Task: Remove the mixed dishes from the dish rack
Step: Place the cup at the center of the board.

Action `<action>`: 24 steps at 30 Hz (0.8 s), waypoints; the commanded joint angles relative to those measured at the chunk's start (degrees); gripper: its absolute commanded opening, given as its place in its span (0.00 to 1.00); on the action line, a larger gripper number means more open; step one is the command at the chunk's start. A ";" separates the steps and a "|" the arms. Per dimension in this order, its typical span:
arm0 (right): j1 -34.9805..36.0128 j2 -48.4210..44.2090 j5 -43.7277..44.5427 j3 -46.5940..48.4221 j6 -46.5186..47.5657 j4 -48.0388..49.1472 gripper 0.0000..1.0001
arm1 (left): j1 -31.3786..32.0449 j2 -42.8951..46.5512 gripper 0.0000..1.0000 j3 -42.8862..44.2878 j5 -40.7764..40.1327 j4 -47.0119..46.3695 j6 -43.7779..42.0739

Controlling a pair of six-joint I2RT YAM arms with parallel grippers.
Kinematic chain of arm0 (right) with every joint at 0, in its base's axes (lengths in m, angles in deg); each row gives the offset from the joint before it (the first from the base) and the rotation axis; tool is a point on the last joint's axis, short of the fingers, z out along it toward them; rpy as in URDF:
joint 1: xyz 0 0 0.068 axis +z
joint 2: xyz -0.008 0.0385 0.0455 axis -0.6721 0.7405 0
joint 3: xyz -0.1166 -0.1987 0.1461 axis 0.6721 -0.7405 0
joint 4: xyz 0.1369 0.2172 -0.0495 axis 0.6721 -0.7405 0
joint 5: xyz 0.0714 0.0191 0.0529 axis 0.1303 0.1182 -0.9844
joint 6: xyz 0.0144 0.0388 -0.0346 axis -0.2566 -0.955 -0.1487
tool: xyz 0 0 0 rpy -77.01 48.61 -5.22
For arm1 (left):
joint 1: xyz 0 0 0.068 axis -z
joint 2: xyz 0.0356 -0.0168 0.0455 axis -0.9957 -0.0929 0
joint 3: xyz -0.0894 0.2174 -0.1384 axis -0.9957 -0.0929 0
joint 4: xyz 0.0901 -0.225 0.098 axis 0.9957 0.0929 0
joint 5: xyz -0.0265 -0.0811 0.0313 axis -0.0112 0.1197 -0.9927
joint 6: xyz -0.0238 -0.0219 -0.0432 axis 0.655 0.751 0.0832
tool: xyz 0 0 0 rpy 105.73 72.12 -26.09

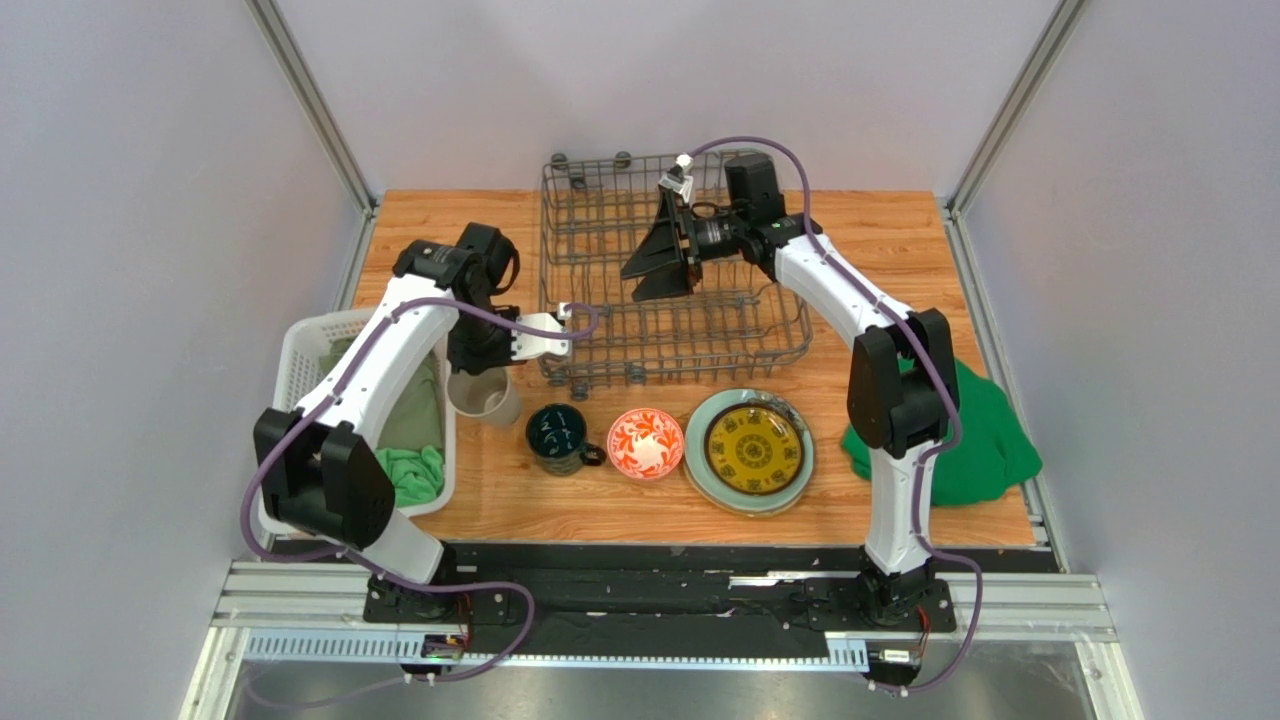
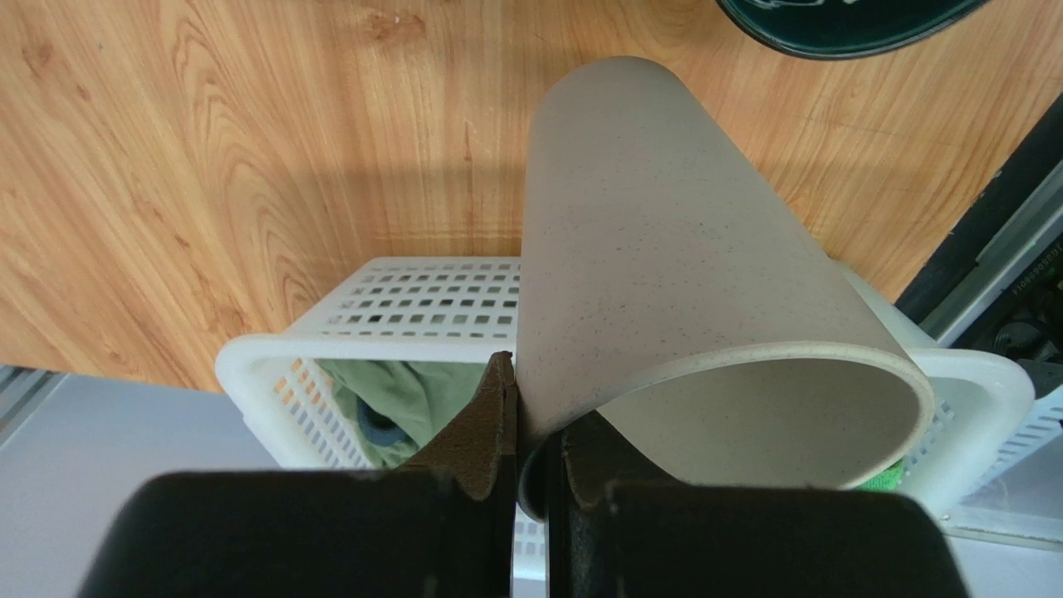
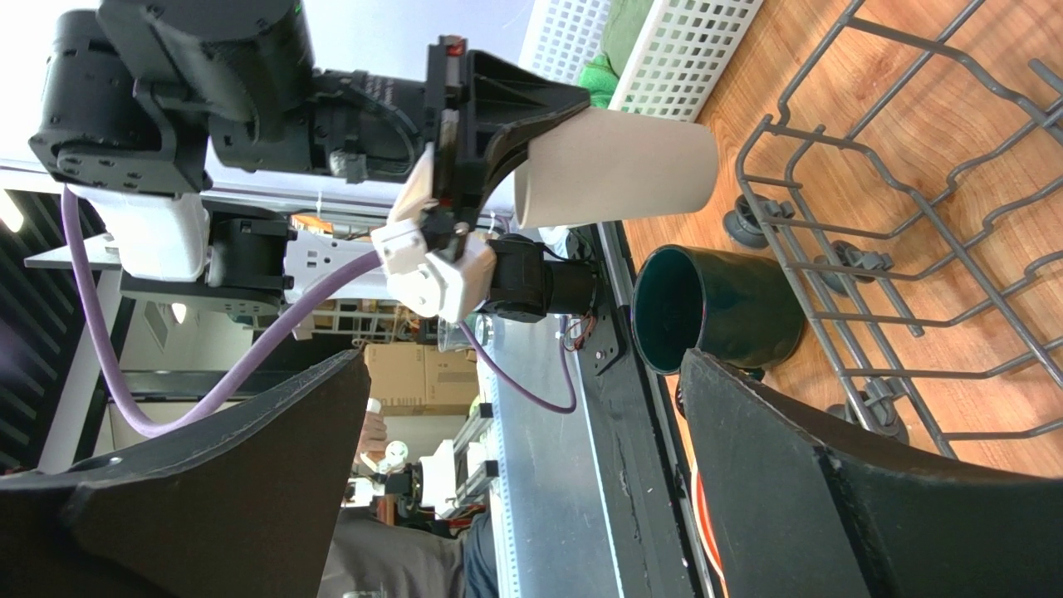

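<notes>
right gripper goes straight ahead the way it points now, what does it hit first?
Probably the left gripper or the beige tumbler it holds, since the open right gripper sits above the dish rack and points almost level toward them. Depth is unclear in the wrist view.

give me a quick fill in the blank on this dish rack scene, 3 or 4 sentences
1. The left jaws are shut on the rim of the beige ____.
2. The right jaws hang open above the wire ____.
3. The red-and-white bowl sits between the teal mug and the stacked ____.
4. The top plate of that stack has a ____ pattern.
Missing words: tumbler; rack; plates; yellow.
</notes>
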 commanded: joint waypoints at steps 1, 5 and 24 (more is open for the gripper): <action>0.31 -4.31 0.18 -0.31 0.92 -0.19 0.99 | -0.30 -2.94 0.00 4.38 0.15 7.31 -1.31; 0.31 -4.49 0.45 -0.31 1.54 -0.28 0.99 | -0.21 -5.50 0.00 4.12 -0.28 8.89 -0.96; 0.31 -3.17 0.45 -0.13 1.89 -0.89 0.99 | 2.69 -6.21 0.00 -4.23 0.24 9.42 1.50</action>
